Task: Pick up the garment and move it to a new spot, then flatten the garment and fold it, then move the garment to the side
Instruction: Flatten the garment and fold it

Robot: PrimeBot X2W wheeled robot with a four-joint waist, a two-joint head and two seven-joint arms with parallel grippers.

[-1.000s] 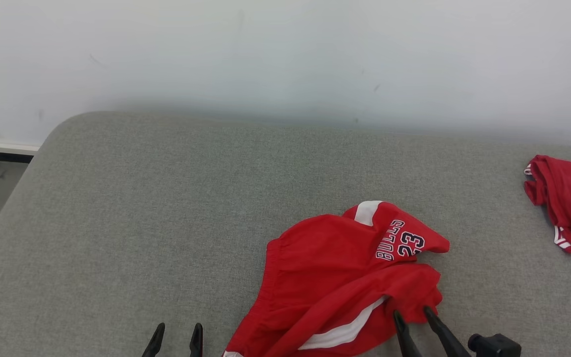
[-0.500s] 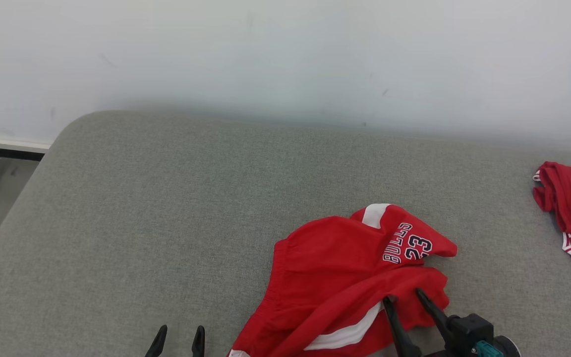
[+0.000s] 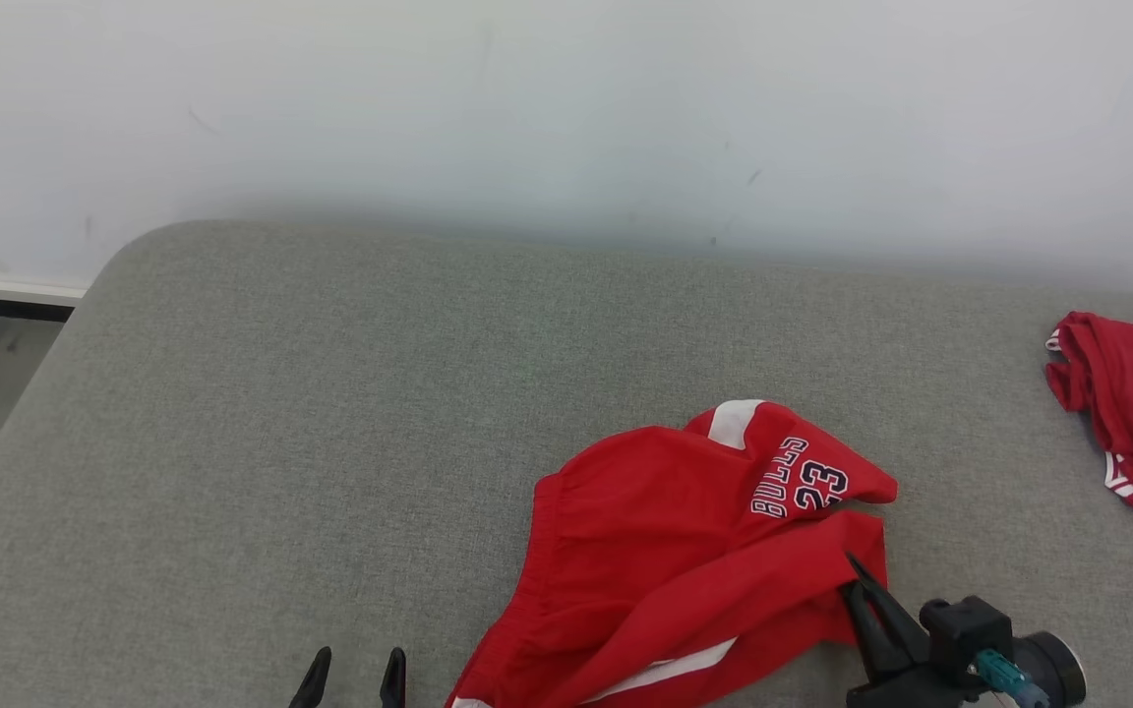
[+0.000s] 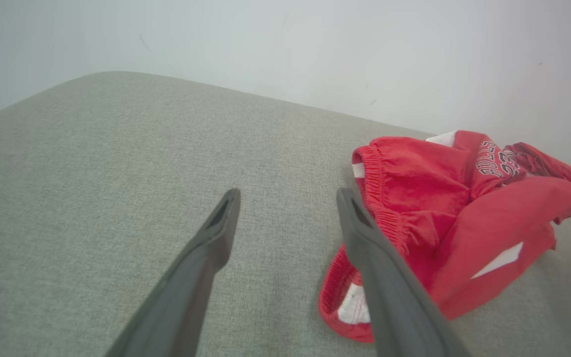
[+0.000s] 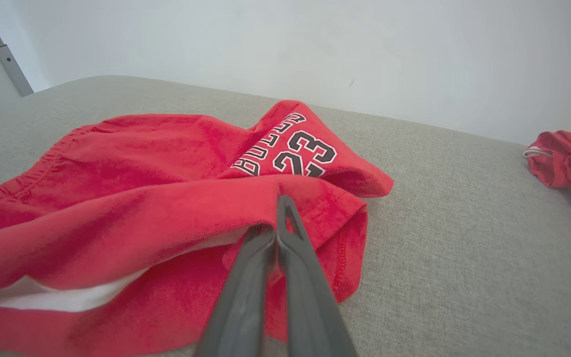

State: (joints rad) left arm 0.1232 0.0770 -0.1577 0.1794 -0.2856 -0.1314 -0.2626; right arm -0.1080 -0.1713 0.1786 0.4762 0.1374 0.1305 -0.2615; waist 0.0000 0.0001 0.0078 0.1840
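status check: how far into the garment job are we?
Early. Done: nothing finished; the red shorts lie crumpled on the grey cushion, not yet carried anywhere. In hand: the right gripper is shut on a fold at the shorts' edge, the pickup grasp. The left gripper hangs open beside them, not touching. Left: move to a new spot, flatten, fold, set aside.

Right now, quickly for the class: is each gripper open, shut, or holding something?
Left gripper: open, holding nothing, beside the red shorts.
Right gripper: shut on a fold of the red shorts.
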